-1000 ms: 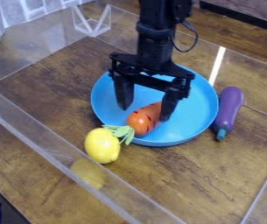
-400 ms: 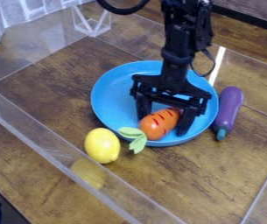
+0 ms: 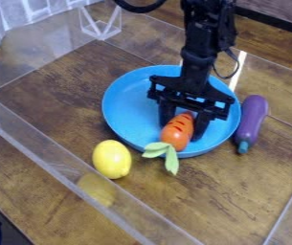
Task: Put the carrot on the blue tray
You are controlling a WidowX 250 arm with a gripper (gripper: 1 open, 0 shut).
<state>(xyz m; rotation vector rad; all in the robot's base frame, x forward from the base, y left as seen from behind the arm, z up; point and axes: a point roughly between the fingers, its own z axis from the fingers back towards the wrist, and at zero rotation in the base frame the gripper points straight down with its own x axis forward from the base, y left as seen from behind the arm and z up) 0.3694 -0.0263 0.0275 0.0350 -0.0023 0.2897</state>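
Observation:
The carrot (image 3: 176, 130) lies in the blue tray (image 3: 125, 107), near its front rim. Its orange body points up toward the gripper, and its light green leafy top (image 3: 163, 153) hangs over the rim onto the table. My gripper (image 3: 187, 115) hangs straight down over the tray. Its dark fingers (image 3: 160, 99) straddle the carrot's upper end. The jaws stand open, narrower than before, and a gap still shows beside the carrot. I cannot tell whether a pad touches it.
A yellow lemon (image 3: 111, 158) sits on the wooden table just front-left of the tray. A purple eggplant (image 3: 249, 122) lies right of the tray. A clear plastic wall (image 3: 39, 144) runs along the left and front.
The gripper moved right and dropped around the carrot, and its jaws narrowed. The carrot shifted right and turned more upright, its leaves now over the rim.

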